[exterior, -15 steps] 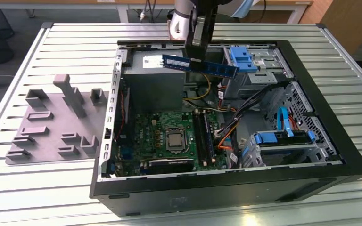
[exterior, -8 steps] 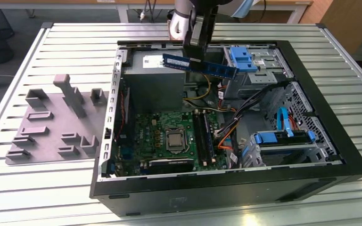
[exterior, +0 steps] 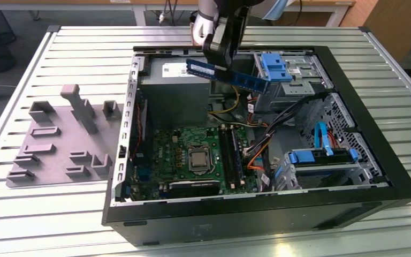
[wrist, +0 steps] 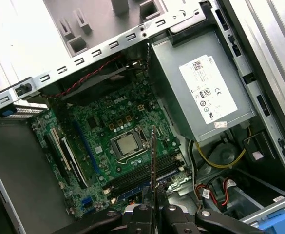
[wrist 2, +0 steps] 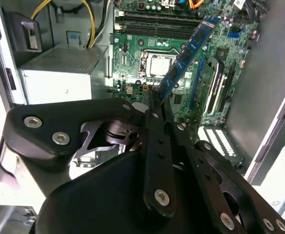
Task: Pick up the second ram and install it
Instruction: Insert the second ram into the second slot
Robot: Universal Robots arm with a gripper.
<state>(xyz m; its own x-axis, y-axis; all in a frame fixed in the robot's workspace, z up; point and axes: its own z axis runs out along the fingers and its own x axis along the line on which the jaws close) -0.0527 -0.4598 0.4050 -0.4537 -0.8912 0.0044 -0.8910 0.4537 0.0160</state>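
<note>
The second ram [exterior: 228, 75] is a long blue-green stick with dark chips, held tilted in the air above the open computer case, over the power supply [exterior: 173, 91]. My gripper [exterior: 218, 65] is shut on it near its middle. In the second wrist view the ram [wrist 2: 188, 51] reaches out from my gripper [wrist 2: 153, 99] over the green motherboard [wrist 2: 132, 68]. In the first wrist view the ram [wrist: 153, 151] shows edge-on, rising from my gripper [wrist: 153, 197] above the long black memory slots [wrist: 142, 176]. Those slots [exterior: 229, 155] lie beside the processor [exterior: 199, 159].
The black case [exterior: 263, 214] lies open on a slatted metal table [exterior: 70, 214]. A grey fixture plate [exterior: 62, 144] with blocks lies at the exterior view's left. Blue drive brackets [exterior: 277, 67] and cable bundles [exterior: 263, 144] crowd the case's other side.
</note>
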